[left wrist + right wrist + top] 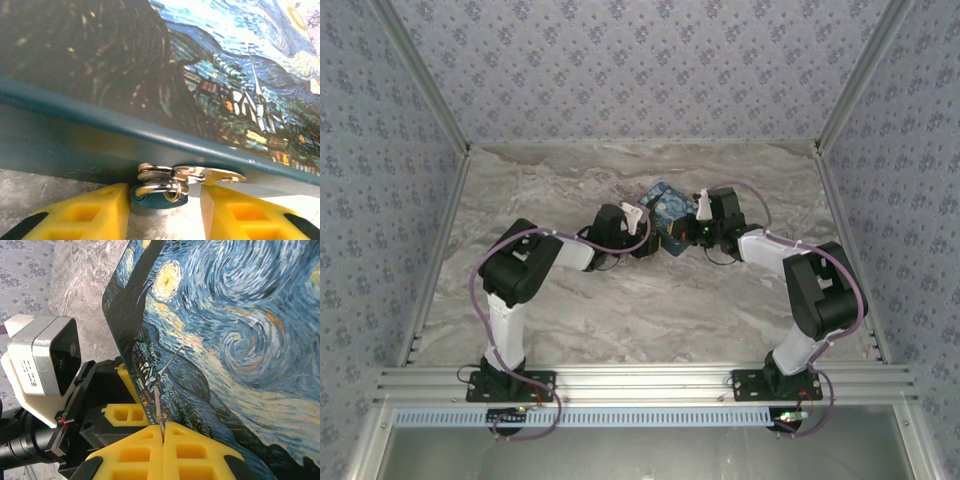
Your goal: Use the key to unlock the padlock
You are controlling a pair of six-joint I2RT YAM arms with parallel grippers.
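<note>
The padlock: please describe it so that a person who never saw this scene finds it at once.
In the left wrist view, find the swirl-painted box and follow its teal edge down to the silvery hasp. The padlock sits just under it, between the yellow fingers of the left hand. It is a tiny teal body, far smaller than the box.

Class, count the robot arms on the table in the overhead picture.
2. The left arm stands near-left, the right arm near-right; both reach the painted box between them.
</note>
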